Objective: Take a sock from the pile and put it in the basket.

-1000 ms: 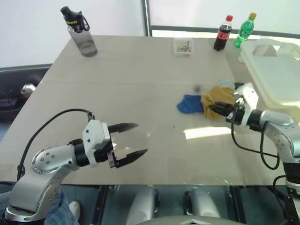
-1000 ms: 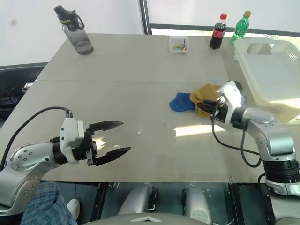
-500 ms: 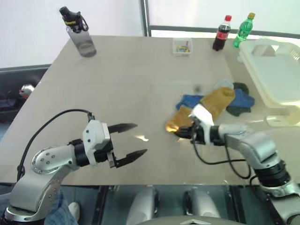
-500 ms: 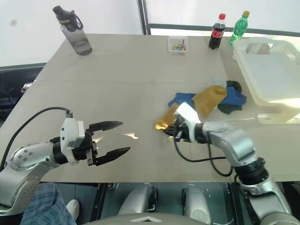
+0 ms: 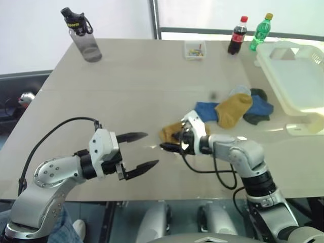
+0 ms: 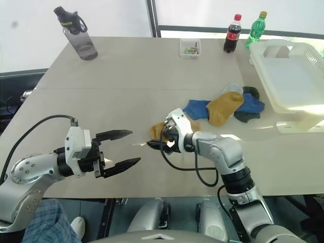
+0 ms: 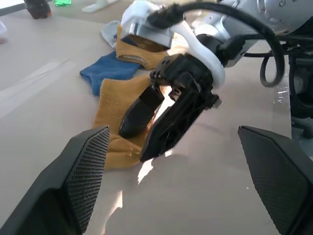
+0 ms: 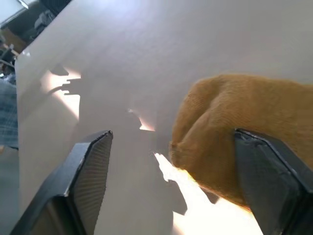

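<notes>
**Sock dragged partly clear of the pile, basket not yet reached**

Since a second ago the right gripper [image 5: 169, 147] has swung from the pile's edge toward the table's middle, pulling one mustard-yellow sock [image 5: 171, 132] along with it. That sock now lies flat on the table [image 5: 131, 81], between the two arms, its end still touching the pile's blue sock. In the left wrist view the right gripper's black fingers [image 7: 146, 111] are parted, tips resting over the sock's edge; the right wrist view shows its jaws spread wide with the sock lying between them, so I read the grip as let go, or nearly so (whether any fabric is still pinched I cannot tell).

The left gripper [image 5: 139, 150] hovers in the same place as before, jaws wide, nothing in them, pointing toward the sock.

The pile [image 5: 238, 107] sits where it did, near the basket [image 5: 296, 83]: a second yellow sock over a blue one, with a dark one and a pale one just beside.

Progress, as I judge it: one sock is nearly separated, which is most of the first half. Nothing is in the basket. The sock has in fact travelled away from the basket, which stands on the robot's right, well apart from it. Left to do: regrasp, carry across, release inside.
</notes>
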Robot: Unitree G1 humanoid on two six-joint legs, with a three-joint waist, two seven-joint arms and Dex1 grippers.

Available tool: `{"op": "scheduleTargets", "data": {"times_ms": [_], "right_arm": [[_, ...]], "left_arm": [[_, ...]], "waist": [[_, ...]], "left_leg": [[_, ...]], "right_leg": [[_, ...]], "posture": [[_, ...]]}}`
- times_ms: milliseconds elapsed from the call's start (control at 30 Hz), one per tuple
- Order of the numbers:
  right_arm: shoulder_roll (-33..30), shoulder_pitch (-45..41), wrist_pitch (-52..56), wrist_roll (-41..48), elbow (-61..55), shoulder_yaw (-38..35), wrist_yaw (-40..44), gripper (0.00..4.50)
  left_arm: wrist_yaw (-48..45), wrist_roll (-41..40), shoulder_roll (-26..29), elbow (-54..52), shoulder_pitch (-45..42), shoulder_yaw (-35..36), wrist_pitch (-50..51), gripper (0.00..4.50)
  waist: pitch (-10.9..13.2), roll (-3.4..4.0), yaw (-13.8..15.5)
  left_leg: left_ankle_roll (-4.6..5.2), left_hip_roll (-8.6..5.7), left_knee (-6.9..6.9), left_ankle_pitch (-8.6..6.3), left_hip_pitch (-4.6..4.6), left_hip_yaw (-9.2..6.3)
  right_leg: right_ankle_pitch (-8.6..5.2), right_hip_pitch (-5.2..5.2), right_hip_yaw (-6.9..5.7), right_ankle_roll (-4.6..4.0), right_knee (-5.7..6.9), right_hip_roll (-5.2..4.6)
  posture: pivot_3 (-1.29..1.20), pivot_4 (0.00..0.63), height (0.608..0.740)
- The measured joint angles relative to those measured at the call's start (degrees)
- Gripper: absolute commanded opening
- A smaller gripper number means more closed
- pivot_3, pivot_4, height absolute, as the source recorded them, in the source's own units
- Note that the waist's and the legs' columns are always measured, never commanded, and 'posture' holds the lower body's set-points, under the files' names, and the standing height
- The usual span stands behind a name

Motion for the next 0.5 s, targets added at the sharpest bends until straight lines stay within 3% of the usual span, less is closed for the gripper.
{"op": "scheduleTargets", "data": {"times_ms": [233,433,500], "right_arm": [[-14.31,0.11,-2.70,-1.99,-0.85,-3.72,3.97,3.82],[-14.80,0.23,-7.51,-6.05,3.91,-1.71,4.04,3.82],[-14.61,0.24,-8.59,-7.19,4.58,-1.34,3.94,3.30]], "left_arm": [[0.26,-0.27,0.03,-0.79,0.33,0.01,0.56,4.50],[0.64,-0.69,0.03,-1.14,0.33,0.01,1.25,4.50],[0.83,-0.78,0.03,-1.15,0.33,0.01,1.32,4.50]], "waist": [[0.04,0.06,-0.26],[0.05,0.07,-0.19],[0.05,0.06,-0.10]], "left_leg": [[0.00,0.00,-0.09,0.00,0.02,0.00],[0.01,0.02,-0.09,0.00,0.01,0.01],[0.01,0.02,-0.09,0.00,0.00,0.01]], "right_leg": [[-0.01,-0.03,0.01,-0.01,0.00,0.03],[-0.01,-0.02,0.02,-0.01,-0.01,0.04],[-0.01,-0.02,0.02,0.00,-0.03,0.03]], "posture": [[0.00,0.150,0.740],[0.00,0.150,0.740],[0.00,0.150,0.740]]}}
